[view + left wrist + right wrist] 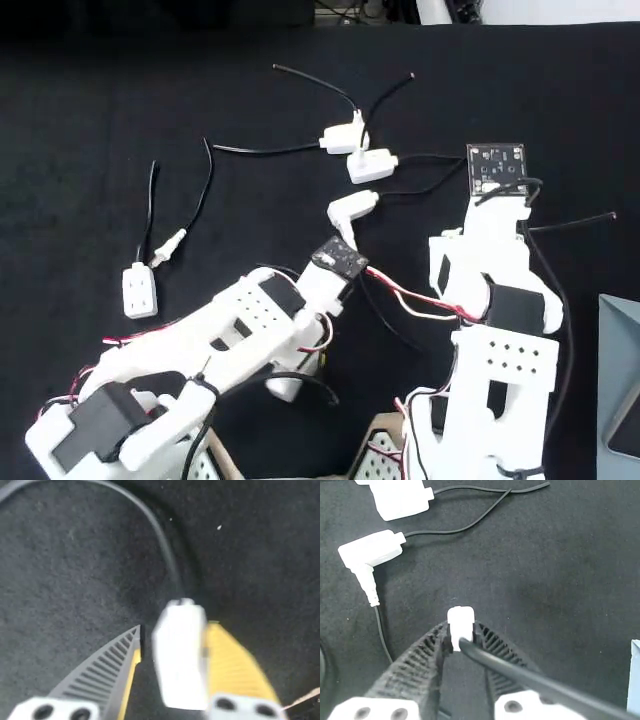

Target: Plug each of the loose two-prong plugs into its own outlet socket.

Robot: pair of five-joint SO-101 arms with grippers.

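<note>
Left wrist view: near the middle of the table point(80, 120), the left gripper point(175, 630) stands slightly open around a white plug point(180, 655) that touches only its yellow finger point(235, 665). Nearer the right edge, the right gripper point(462, 630) pinches a small plug point(460, 622).

This is a robotics laboratory or workshop bench: a table under black felt-like cloth point(80, 100) carries two white printed-plastic robot arms point(240, 320) with bare red and white wires point(410, 297) and loose white plastic plugs point(352, 208) on short black cables point(250, 150), and the narrow strip of room point(400, 10) behind shows perhaps more cords.
</note>
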